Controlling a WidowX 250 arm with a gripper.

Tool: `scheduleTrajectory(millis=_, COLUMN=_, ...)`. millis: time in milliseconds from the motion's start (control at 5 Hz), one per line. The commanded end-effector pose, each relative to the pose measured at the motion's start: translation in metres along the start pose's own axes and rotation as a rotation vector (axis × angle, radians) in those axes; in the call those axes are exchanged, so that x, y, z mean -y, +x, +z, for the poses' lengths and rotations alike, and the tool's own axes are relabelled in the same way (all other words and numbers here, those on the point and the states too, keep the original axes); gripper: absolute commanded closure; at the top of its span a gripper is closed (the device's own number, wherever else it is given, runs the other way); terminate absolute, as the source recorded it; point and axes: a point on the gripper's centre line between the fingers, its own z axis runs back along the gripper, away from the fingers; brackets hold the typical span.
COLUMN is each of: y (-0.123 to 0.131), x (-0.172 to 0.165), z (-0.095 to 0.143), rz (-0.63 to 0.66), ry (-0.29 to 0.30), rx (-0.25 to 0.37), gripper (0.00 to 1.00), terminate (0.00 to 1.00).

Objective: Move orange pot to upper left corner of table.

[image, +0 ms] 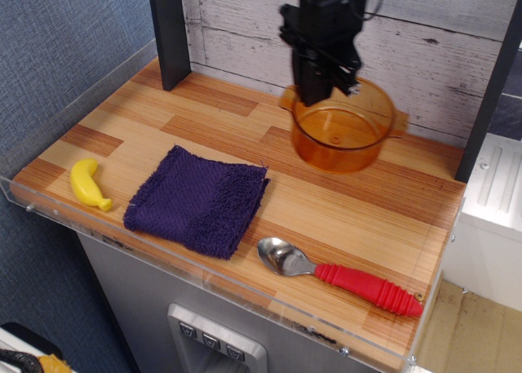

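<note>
Lying nearest the front edge of the worktop (204, 120) is a spoon (338, 273) with a metal bowl and a ribbed red handle, its bowl pointing toward the left. Just behind and to the left of it sits a folded purple towel (198, 198), flat on the striped wood, and further left, near the clear acrylic edge, a small yellow banana (89, 184). Farther back, right of centre, the orange pot (342, 132) hangs above the planks, tilted a little, with its open mouth up and a tab handle showing at each side of the rim. The black gripper (324, 79) comes down from above and is pinched on the pot's rim at its back left side, one finger inside the wall and one outside. Behind it stands a whitewashed plank wall (457, 55), and a dark upright post (170, 32) rises from the worktop's far left corner.
</note>
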Motion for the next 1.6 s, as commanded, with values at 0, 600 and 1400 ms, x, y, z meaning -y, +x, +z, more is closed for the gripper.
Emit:
scheduleTrajectory(millis=0, y=-0.035, x=-0.034, z=0.022, rz=0.166, ry=0.079, rx=0.019, gripper=1.00, terminate=0.00)
scheduleTrajectory(millis=600, y=-0.073, x=-0.091, z=0.007, rz=0.335, ry=0.086, rx=0.003, gripper=1.00, terminate=0.00)
scheduleTrajectory(millis=1400, y=-0.093, x=-0.131, z=-0.033, rz=0.478, ry=0.112, rx=-0.021, gripper=1.00, terminate=0.00)
